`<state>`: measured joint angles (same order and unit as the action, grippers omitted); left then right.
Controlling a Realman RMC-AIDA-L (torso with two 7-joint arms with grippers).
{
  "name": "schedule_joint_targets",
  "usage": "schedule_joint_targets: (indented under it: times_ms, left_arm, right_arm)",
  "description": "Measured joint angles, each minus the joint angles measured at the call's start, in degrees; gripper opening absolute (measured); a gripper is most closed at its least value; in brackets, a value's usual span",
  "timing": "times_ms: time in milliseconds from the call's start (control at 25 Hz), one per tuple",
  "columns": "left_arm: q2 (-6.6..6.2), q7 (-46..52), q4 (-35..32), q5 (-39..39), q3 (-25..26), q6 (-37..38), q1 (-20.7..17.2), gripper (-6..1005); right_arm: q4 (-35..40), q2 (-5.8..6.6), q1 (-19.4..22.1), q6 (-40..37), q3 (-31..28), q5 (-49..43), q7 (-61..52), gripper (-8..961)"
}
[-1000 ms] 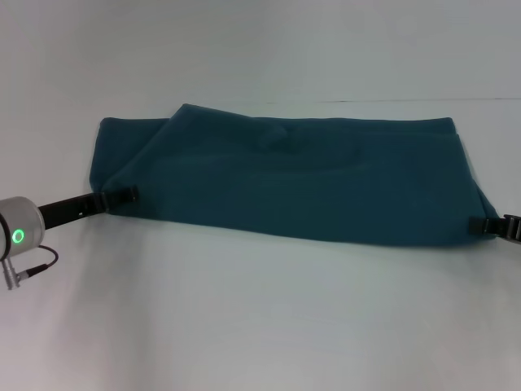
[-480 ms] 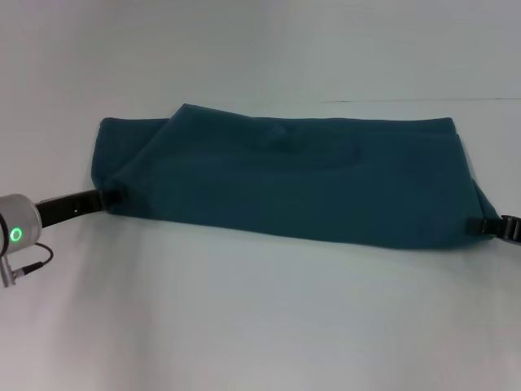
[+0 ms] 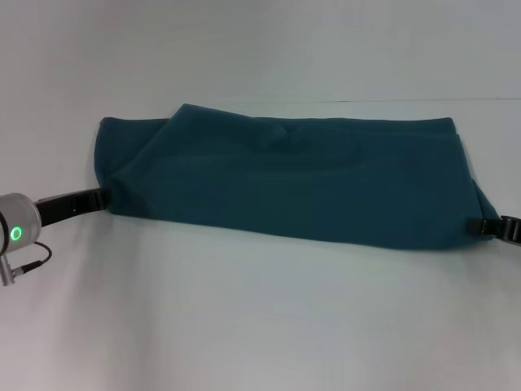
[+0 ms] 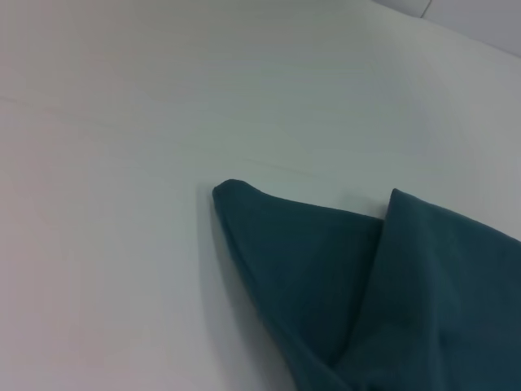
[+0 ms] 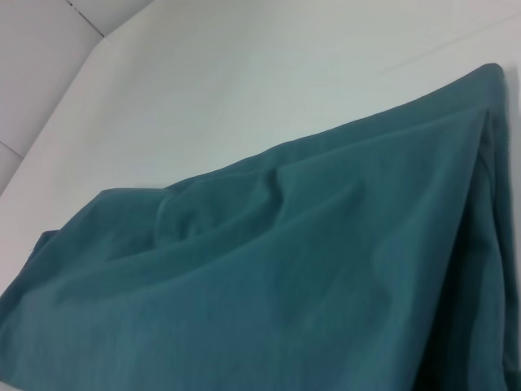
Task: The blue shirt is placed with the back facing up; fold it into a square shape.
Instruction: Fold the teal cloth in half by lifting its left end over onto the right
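The blue shirt (image 3: 285, 179) lies across the white table as a long folded band with its plain side up. One corner is doubled over at the far left. My left gripper (image 3: 104, 196) reaches in from the left at the shirt's near left corner, and its tip is covered by the cloth edge. My right gripper (image 3: 474, 222) touches the near right corner at the frame's edge. In the left wrist view the blue shirt (image 4: 366, 277) shows a pointed corner and an overlapping fold. The right wrist view looks along the rumpled blue shirt (image 5: 285, 269).
The white table (image 3: 260, 326) spreads wide in front of the shirt and behind it. A faint seam line (image 3: 391, 101) runs along the far side. The left arm's grey wrist with a green light (image 3: 16, 234) sits at the left edge.
The left gripper's dark tip, seen on the cloth a second ago, is now hidden at the shirt's edge. The near left corner has shifted slightly. The right gripper has barely moved.
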<state>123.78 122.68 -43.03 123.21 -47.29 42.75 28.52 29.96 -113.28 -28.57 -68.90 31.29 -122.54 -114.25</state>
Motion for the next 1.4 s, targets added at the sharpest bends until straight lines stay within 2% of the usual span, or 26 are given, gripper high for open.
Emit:
schedule_joint_targets:
  times_ms: [80, 520, 880, 1400]
  left_arm:
    - [-0.01, 0.0, 0.0, 0.0, 0.0, -0.3, 0.1, 70]
    - [-0.01, 0.1, -0.9, 0.0, 0.3, 0.2, -0.7, 26]
    - [0.16, 0.5, -4.7, -0.1, 0.8, 5.9, -4.5, 27]
    - [0.24, -0.3, -7.9, 0.0, 5.6, 14.6, -8.1, 25]
  right_arm:
    - [0.0, 0.0, 0.0, 0.0, 0.0, 0.0, 0.0, 21]
    - [0.1, 0.07, 0.1, 0.0, 0.0, 0.0, 0.0, 24]
    - [0.1, 0.39, 0.8, -0.2, -0.1, 0.2, 0.6, 38]
    - [0.3, 0.5, 1.7, -1.3, -0.2, 0.3, 1.5, 59]
